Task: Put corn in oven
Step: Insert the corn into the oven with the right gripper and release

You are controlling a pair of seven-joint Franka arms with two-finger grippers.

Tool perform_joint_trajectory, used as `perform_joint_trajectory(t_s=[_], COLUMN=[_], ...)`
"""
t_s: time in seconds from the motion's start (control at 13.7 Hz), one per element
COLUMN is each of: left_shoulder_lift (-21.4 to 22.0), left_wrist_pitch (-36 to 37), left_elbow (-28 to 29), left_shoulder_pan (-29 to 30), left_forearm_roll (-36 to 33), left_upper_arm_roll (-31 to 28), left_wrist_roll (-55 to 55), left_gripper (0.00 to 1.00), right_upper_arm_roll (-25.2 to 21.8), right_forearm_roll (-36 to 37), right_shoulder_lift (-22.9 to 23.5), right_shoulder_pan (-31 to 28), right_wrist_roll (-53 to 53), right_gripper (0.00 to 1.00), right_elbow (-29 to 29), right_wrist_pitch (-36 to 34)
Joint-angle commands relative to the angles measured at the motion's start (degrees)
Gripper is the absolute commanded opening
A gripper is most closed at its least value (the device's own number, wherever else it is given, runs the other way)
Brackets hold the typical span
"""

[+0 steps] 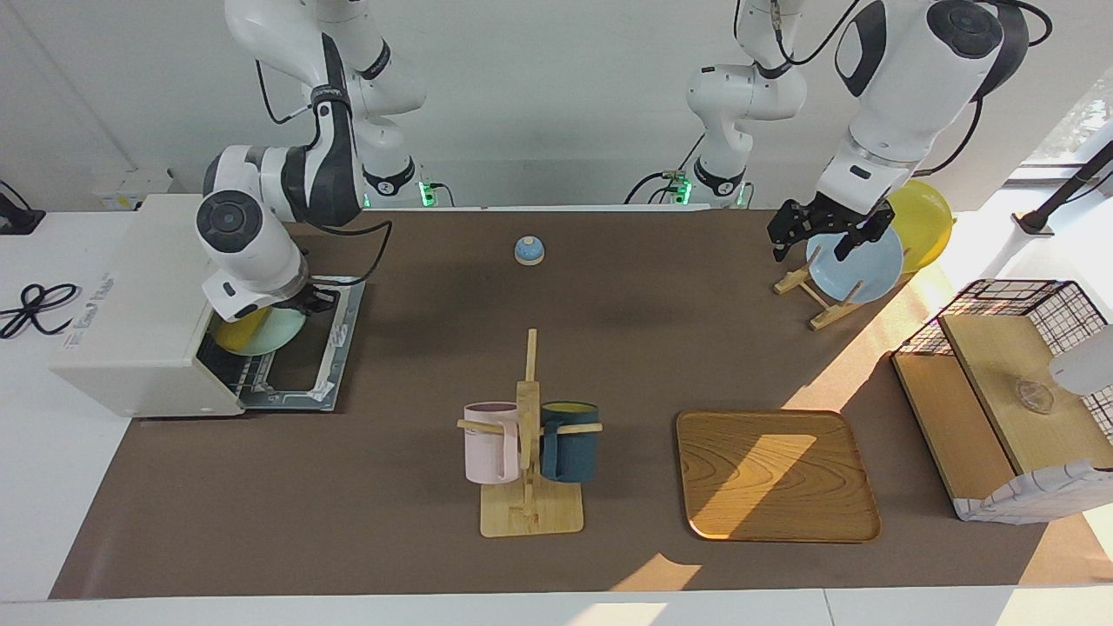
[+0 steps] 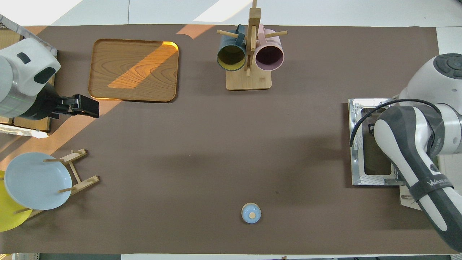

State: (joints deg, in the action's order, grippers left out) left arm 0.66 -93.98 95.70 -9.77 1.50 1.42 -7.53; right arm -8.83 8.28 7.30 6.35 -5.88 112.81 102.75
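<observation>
Brown table mat [image 1: 609, 348], right tool's grip hidden inside oven [image 1: 130, 304], left tool [image 1: 822, 230] spread over bare mat.

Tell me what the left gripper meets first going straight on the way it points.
Probably the bare brown table mat, well below the left gripper in the facing view; depth is unclear.
</observation>
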Motion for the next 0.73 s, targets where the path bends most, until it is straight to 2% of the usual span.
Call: perform_joint_trajectory(t_s=[0.0,0.22,0.37,0.44,0.51,0.66], left_shoulder_lift=[1.4,1.4,1.4,1.4,1.4,1.4], left_wrist_pitch=[-0.9,-0.9,-0.9,-0.9,-0.9,-0.9], left_elbow=[1.6,1.6,1.6,1.6,1.6,1.6], left_shoulder_pan=[0.9,0.9,0.9,0.8,0.8,0.9], left_forearm_roll=[0.7,0.7,0.7,0.7,0.7,0.7], left_upper_arm_roll=[0.4,0.4,0.4,0.4,0.4,0.4], left_wrist_roll=[0.3,0.2,0.3,0.3,0.3,0.3], left_gripper=[1.0,1.0,1.0,1.0,1.0,1.0], right_upper_arm_roll=[0.8,0.8,0.8,0.8,0.8,0.8], right_forearm_roll=[0.9,0.9,0.9,0.9,0.9,0.9], right_shoulder_lift=[-2.4,-3.0,-3.0,-3.0,-3.0,-2.9], right_shoulder_pan=[-2.2,-3.9,-3.9,-3.9,-3.9,-4.0], right_wrist_roll=[3.7,6.1,6.2,6.1,6.1,6.6], right_gripper=[0.0,0.0,0.0,0.06,0.22,0.36], right_elbow=[5.7,8.2,8.2,8.2,8.2,7.9], right_wrist_pitch=[5.5,9.4,9.6,9.5,9.5,9.2])
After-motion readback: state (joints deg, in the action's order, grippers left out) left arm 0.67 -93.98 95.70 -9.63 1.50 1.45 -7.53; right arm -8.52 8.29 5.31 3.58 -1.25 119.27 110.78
